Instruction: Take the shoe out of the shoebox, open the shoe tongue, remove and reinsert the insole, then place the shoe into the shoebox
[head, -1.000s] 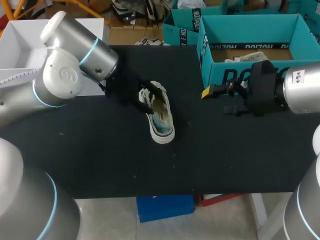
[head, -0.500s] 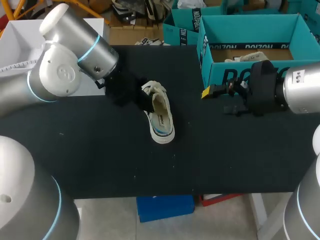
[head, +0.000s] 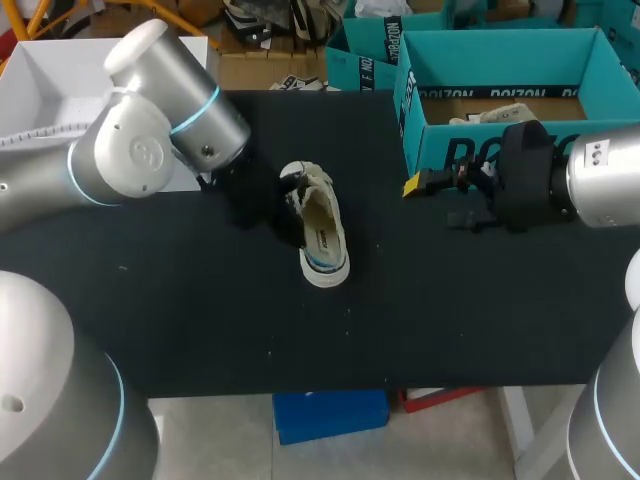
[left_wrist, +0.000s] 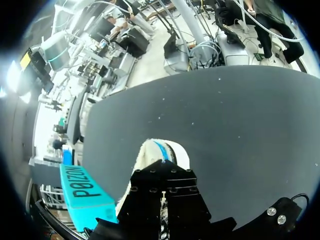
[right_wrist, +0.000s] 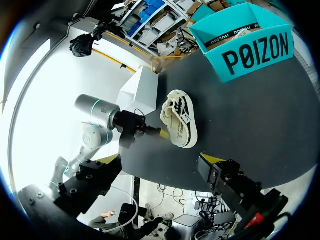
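Observation:
A cream low shoe (head: 322, 232) stands upright on the black table (head: 200, 320), laces toward the back, its insole showing. My left gripper (head: 293, 205) is at the shoe's left side by the laces, shut, with its yellow tip (right_wrist: 161, 134) against the shoe's (right_wrist: 181, 120) side edge. In the left wrist view the shoe (left_wrist: 162, 151) lies straight ahead of the black gripper body, which hides the fingertips. My right gripper (head: 413, 186) hangs open and empty in front of the teal shoebox (head: 432, 150), well right of the shoe.
The open teal shoebox has a second pale shoe (head: 492, 114) inside. Another teal box (head: 362, 55) stands behind it. A white box (head: 50, 95) sits at the back left corner. The table's front edge (head: 330, 385) is below the shoe.
The left gripper closed at the shoe's side. The shoe stayed upright, and the left arm shifted slightly right. The right arm stayed still.

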